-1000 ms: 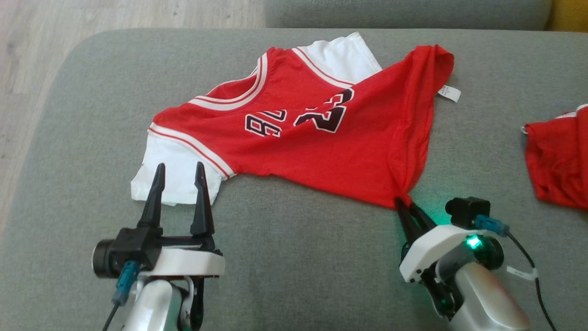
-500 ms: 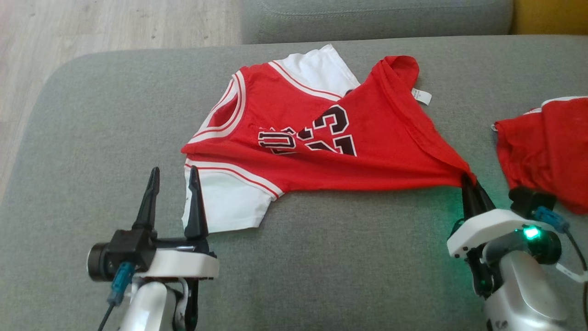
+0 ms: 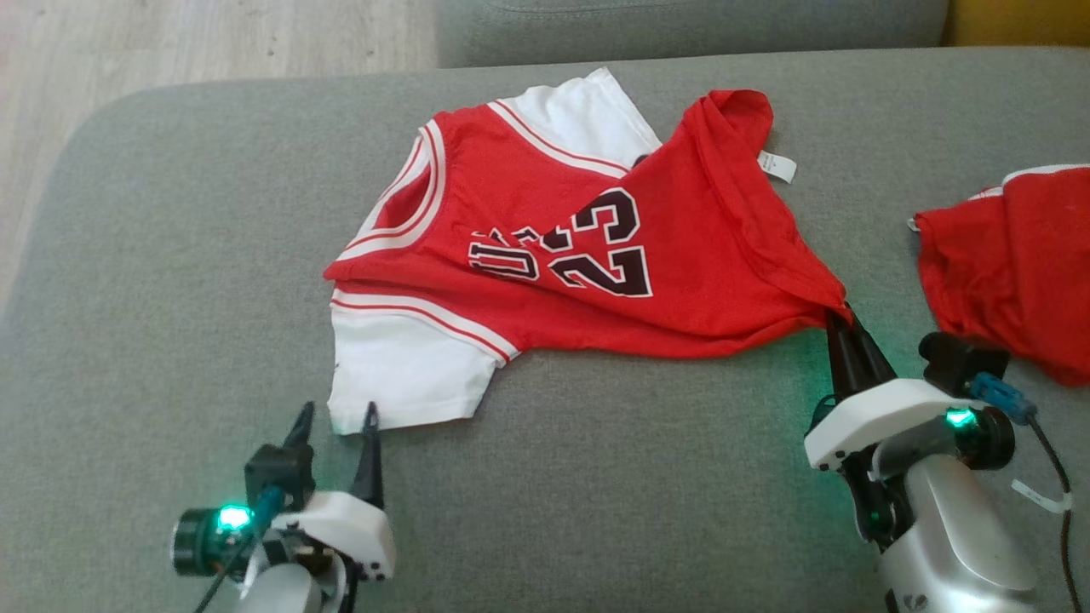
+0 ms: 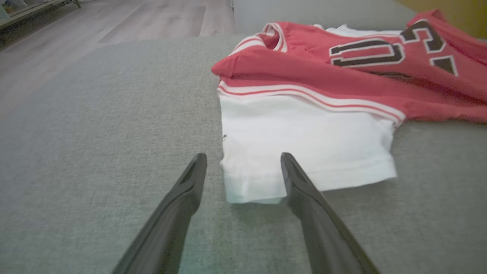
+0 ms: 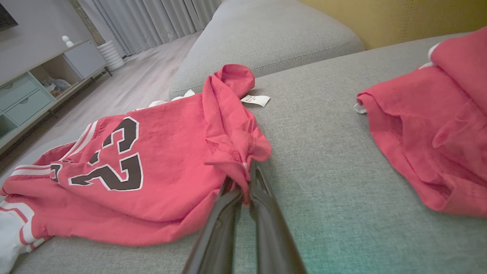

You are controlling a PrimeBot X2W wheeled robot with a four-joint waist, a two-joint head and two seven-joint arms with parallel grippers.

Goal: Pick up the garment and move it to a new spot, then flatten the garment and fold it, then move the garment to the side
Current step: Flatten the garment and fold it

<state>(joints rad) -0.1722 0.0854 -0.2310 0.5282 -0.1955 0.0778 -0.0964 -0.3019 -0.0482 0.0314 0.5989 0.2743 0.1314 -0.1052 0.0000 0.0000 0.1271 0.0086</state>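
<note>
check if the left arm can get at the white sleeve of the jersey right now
Probably yes. The left tool is open just short of the white sleeve, whose near corner lies in line between its fingers in the left wrist view. Nothing lies on the grey cushion between them.

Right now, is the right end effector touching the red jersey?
Touching. The right wrist view shows the right end effector shut on a bunched corner of the red jersey, with fabric pinched at its tips.
</note>
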